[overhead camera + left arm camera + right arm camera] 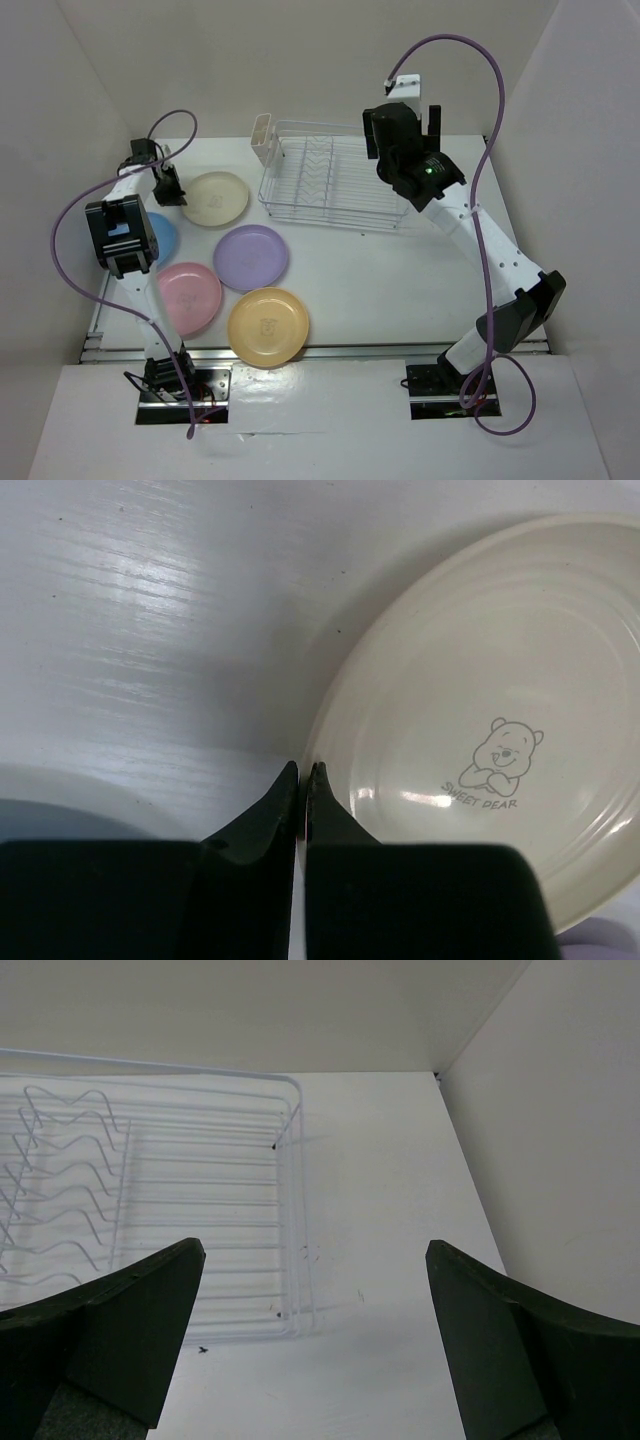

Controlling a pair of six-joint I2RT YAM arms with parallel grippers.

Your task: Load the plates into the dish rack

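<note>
Rack check first: the white wire dish rack [330, 175] sits at the far side of the surface [400, 270], cutlery holder [265, 140] on its 9 o'clock corner, and no plate stands in its prongs. So nothing is loaded, and all five are left to do.

All five lie flat. The cream plate [215, 198] is at 9 o'clock from the rack. The light blue plate [165, 240] is at 8 o'clock from the cream, half under my left arm. The purple plate [251, 256] is at 5 o'clock from the cream, the pink plate [190, 297] at 8 o'clock from the purple, and the yellow-orange plate [268, 326] is nearest my bases.

My left tool [303, 770] is down at the cream plate's rim, jaws pressed together, tips right at the edge by the bear print [502, 752]. I see the rim between them, so I judge this plate gripped.

My right tool [312, 1250] hangs above the rack's 3 o'clock end, jaws wide apart and holding nothing. It looks ready to receive a plate.
</note>
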